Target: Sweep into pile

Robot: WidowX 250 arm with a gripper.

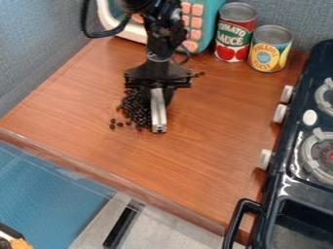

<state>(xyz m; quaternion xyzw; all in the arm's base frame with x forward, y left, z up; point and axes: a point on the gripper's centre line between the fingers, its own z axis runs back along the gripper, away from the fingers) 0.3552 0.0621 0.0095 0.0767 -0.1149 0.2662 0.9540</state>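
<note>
The black gripper (158, 78) hangs over the wooden tabletop (201, 116), above and left of the centre of the frame, with the arm (159, 29) coming in from the top edge. A silver bar (158, 112) juts out below the gripper toward the bottom of the frame; I cannot tell whether the gripper is clenched on it or released. The small dark pieces (135, 109) lie on the tabletop left of the frame's centre, mostly bunched in a heap just beside the left side of the bar. A few lie loose at the heap's lower left, and a few more sit right of the gripper. Near the top, right of the arm, a red tomato sauce can (234, 36) and a yellow and blue pineapple can (269, 51) stand upright side by side. A teal and white toy (205, 19) with pink buttons is behind the arm at the top. A dark toy stove (292, 170) with pale knobs runs along the right edge, its black handle (239, 219) at the lower right.
</note>
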